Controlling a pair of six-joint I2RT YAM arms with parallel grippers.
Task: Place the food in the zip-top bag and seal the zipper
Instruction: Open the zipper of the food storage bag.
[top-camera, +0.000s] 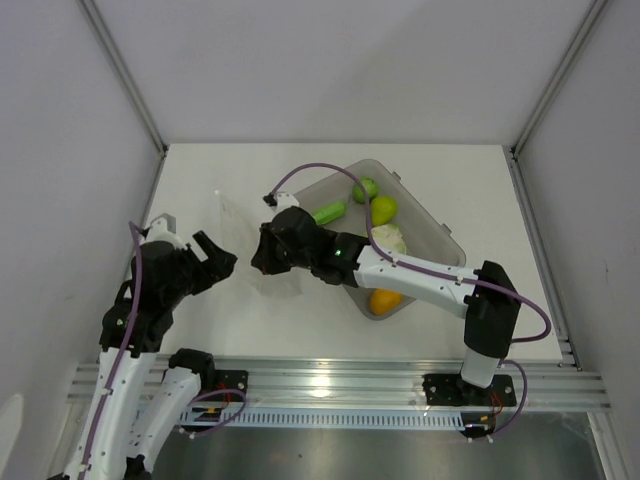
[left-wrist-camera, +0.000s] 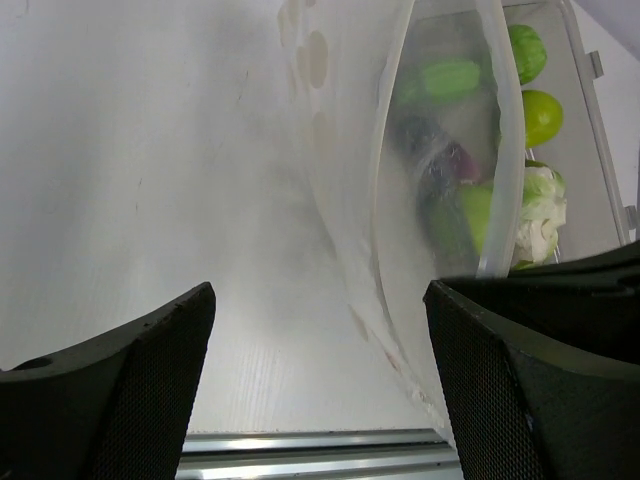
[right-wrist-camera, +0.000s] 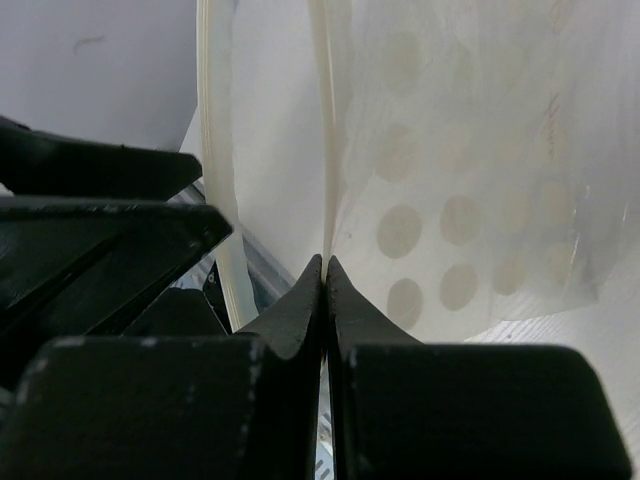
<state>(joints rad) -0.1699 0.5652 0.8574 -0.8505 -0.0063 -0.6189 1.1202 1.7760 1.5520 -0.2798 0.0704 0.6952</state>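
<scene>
Starting at the left, your left gripper (top-camera: 221, 253) hangs over the table (left-wrist-camera: 120, 160) with its fingers spread and empty. It is aimed at the zip-top bag (left-wrist-camera: 340, 150) just to its right, seemingly ready to take the free lip. The bag stands on edge between the two grippers with its mouth parted. Your right gripper (right-wrist-camera: 325, 266) has its fingers pressed together, pinching one lip at the zipper (right-wrist-camera: 322, 130), which holds the mouth up and reachable. Further right, the food (top-camera: 383, 209) lies in the grey bin (top-camera: 437, 246) beside the bag. No piece is inside the bag yet, as you can tell through the plastic. Loading looks not yet begun.
</scene>
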